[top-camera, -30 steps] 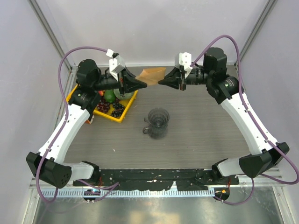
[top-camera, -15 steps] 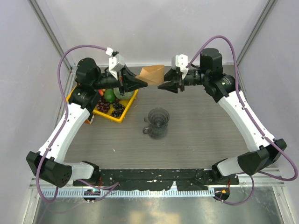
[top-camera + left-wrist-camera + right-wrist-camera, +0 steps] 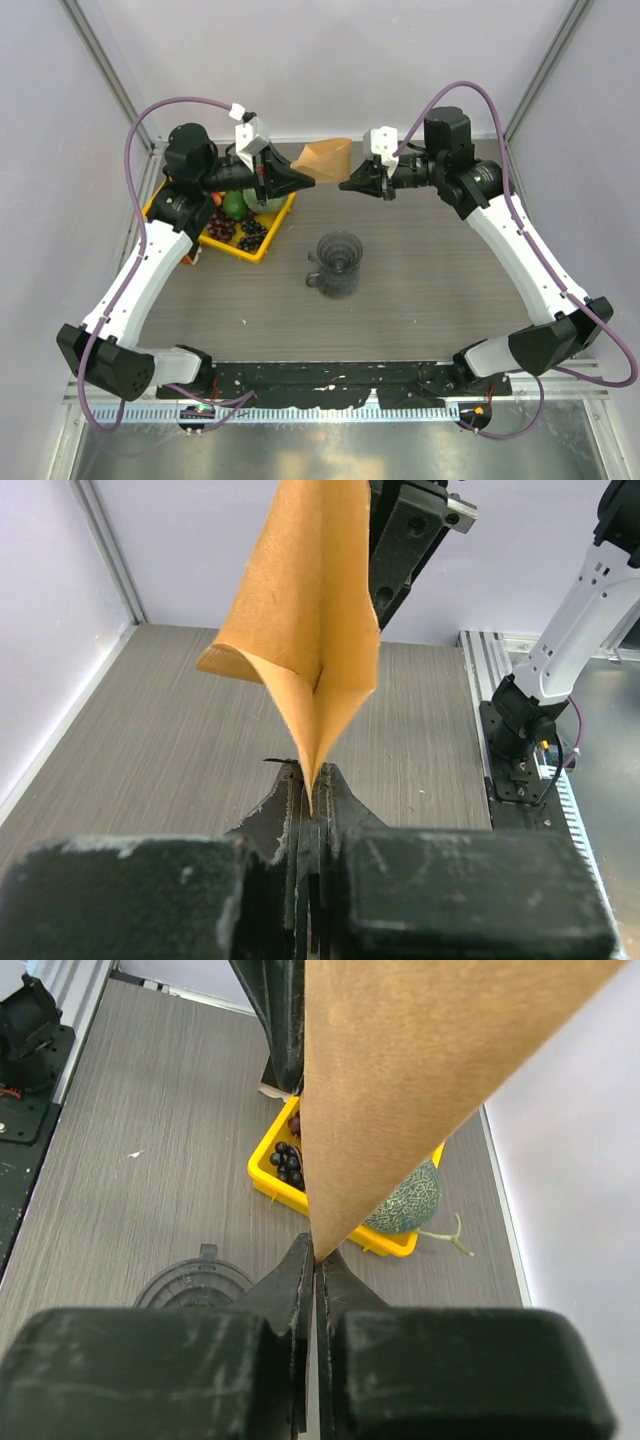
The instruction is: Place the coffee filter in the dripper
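Observation:
The coffee filter (image 3: 325,158), a light-brown paper cone, hangs in the air at the back of the table between both grippers. My left gripper (image 3: 308,181) is shut on one corner of the coffee filter (image 3: 305,630). My right gripper (image 3: 345,184) is shut on the other corner of the filter (image 3: 400,1070). The paper bulges partly open in the left wrist view. The dripper (image 3: 338,264), a clear ribbed glass with a side handle, stands mid-table, nearer than the filter; its rim (image 3: 195,1285) shows in the right wrist view.
A yellow fruit tray (image 3: 262,240) with dark grapes and green fruit sits at the left, under the left arm. A netted melon (image 3: 408,1200) lies in the tray. The arm bases and a rail run along the near edge.
The right gripper moved down a little at the filter's corner and closed slightly more. The filter still hangs between both grippers. The left gripper barely moved.

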Tool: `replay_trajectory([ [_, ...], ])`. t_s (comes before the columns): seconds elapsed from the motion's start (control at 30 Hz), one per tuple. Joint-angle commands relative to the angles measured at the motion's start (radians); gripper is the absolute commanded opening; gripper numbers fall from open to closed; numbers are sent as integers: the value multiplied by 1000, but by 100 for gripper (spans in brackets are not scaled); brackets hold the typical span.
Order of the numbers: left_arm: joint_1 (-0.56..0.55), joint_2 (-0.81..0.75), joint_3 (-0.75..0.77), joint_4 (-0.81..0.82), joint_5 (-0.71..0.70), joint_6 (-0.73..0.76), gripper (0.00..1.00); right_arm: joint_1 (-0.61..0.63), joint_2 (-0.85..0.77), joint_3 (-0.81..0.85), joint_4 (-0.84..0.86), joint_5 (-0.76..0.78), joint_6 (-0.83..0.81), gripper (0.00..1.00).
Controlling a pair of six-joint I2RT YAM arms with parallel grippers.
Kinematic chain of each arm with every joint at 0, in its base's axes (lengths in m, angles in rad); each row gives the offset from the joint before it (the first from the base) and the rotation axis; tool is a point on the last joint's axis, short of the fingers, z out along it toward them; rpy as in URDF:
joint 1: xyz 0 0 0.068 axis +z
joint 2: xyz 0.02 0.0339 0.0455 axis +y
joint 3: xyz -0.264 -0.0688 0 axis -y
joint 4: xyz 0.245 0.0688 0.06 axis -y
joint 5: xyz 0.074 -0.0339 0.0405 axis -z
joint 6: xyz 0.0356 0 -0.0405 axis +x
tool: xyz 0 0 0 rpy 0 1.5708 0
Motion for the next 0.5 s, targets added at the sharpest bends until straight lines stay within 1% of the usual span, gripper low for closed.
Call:
replay_trajectory([
  [0.0,15,-6,52,-18,-17,32,0,-7,-35,43,-67,49,-83,22],
  [0.07,15,-4,52,-15,0,29,0,-9,-37,47,-67,46,-78,52],
  [0.13,13,-3,49,-6,29,26,0,-7,-35,49,-69,36,-74,64],
  [0.23,13,-1,46,-3,56,31,0,-7,-26,56,-41,26,-27,69],
  [0.33,12,-3,35,2,78,37,0,-7,-14,62,15,9,40,70],
  [0.37,10,-3,33,2,76,37,0,-7,-8,67,57,6,90,70],
  [0.47,10,-3,29,-7,66,45,0,-7,3,82,103,-45,164,68],
])
